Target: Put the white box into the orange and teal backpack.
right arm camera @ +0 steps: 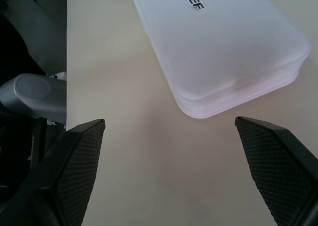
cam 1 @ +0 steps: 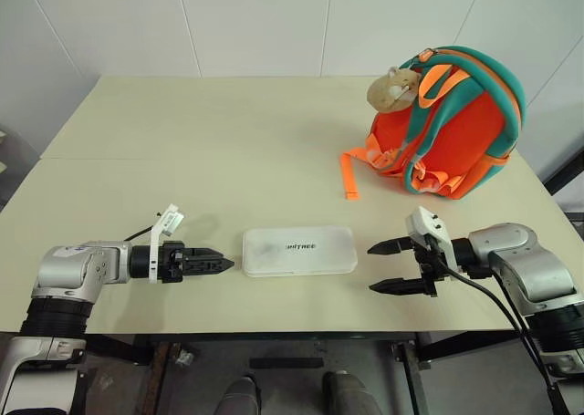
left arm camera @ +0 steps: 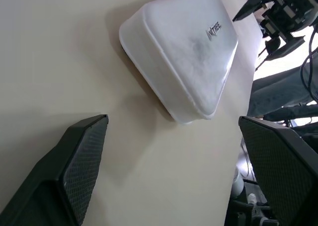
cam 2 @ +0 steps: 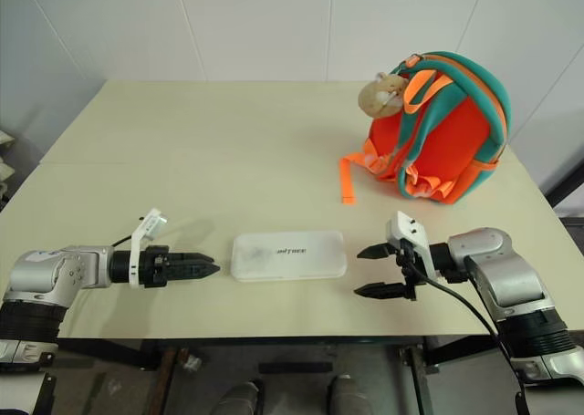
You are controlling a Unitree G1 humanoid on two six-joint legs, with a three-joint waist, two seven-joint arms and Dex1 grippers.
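Flat, rounded white box (cam 1: pixel 298 251) on matte tabletop (cam 1: pixel 228 150); left claw (cam 1: pixel 222 264) and right claw (cam 1: pixel 387 267) agape, empty.

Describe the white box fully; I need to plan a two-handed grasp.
The white box is a flat, frosted plastic-looking case with rounded corners and small dark lettering on its lid. It is closed and lies flat near the table's front edge, long side across. Nothing touches it but the table.
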